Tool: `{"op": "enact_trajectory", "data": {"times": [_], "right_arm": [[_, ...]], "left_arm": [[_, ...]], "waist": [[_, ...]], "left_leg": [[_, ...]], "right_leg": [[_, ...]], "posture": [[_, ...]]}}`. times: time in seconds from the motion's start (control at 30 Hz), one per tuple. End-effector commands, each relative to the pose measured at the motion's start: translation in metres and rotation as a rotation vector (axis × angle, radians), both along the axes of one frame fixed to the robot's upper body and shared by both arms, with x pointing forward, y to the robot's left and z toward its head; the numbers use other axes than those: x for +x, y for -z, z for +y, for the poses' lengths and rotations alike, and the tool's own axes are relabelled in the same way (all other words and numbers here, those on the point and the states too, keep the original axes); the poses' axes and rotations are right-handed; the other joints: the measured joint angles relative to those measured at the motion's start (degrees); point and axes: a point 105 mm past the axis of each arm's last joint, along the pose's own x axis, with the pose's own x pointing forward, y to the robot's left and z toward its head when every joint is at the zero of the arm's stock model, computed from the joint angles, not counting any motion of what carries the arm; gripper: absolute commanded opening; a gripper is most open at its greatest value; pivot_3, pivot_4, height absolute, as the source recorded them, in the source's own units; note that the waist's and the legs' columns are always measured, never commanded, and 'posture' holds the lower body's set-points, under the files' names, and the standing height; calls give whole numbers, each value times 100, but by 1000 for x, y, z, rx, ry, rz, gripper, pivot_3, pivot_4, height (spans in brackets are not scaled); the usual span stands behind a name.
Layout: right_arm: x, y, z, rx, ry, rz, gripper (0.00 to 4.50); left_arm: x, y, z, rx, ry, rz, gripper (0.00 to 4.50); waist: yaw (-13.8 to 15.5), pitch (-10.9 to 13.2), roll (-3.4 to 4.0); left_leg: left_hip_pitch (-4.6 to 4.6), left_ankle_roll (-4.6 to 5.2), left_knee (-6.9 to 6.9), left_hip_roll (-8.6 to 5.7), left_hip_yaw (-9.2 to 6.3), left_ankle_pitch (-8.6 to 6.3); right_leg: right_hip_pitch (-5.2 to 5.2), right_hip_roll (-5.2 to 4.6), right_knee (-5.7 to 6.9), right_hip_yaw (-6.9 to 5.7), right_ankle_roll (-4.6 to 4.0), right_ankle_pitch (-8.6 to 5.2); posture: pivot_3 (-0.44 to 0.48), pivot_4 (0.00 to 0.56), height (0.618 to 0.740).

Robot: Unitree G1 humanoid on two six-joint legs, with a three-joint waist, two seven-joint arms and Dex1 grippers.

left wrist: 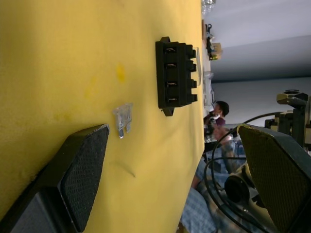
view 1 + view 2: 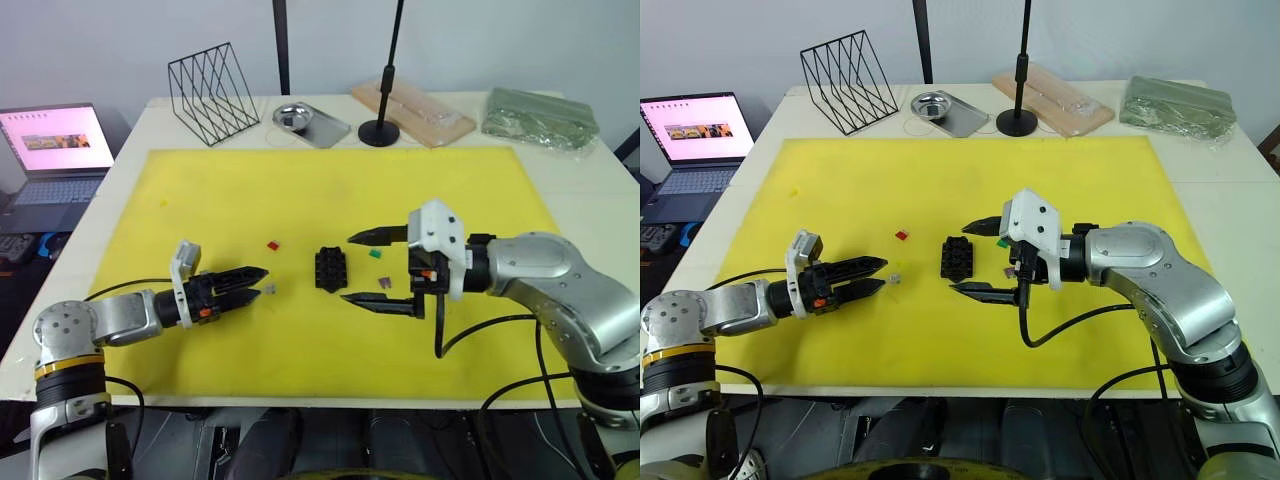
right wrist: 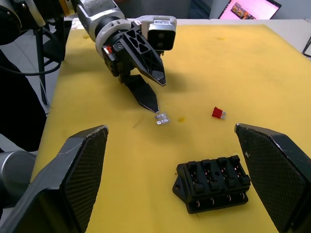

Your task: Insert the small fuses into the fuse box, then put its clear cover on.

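wall (image 2: 500, 30): pale grey | table (image 2: 620, 200): cream | mat (image 2: 300, 190): yellow | laptop (image 2: 55, 150): open, left

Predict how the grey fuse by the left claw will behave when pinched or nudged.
The grey fuse lies flat on the yellow mat, so it likely slides, not rolls. It looks tiny beside the left claw, probably very light. Its thin blades may snag.

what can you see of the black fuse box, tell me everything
The fuse box is a small black plastic block with notched edges and four slots in a row, metal contacts showing inside, all empty. It lies flat on the yellow mat, untouched, just past the tips of the wide-open fingers of the right gripper. No cover on it.
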Motion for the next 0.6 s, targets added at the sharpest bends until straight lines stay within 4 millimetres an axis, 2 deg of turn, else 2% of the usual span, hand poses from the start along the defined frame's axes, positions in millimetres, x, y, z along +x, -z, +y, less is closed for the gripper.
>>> {"op": "enact_trajectory", "data": {"times": [0.03,0.37,0.6], "right_arm": [[-7,-6,1,-6,-27,-38,4455],[-9,-5,2,-2,-26,-29,4455],[-10,-6,2,0,-20,-25,4455]], "left_arm": [[0,8,-6,4,13,31,4463],[1,7,-23,6,56,29,4463],[5,9,-28,12,60,38,4463]], "waist": [[3,0,0],[18,-1,-1],[125,-1,0]], "left_leg": [[0,0,0,-1,0,0],[0,0,0,-1,-1,0],[1,0,2,-2,1,0]], "right_leg": [[1,0,0,0,0,0],[4,-2,-4,0,0,0],[8,-1,-8,-1,0,0]], "posture": [[0,150,740],[0,150,740],[0,150,740]]}}
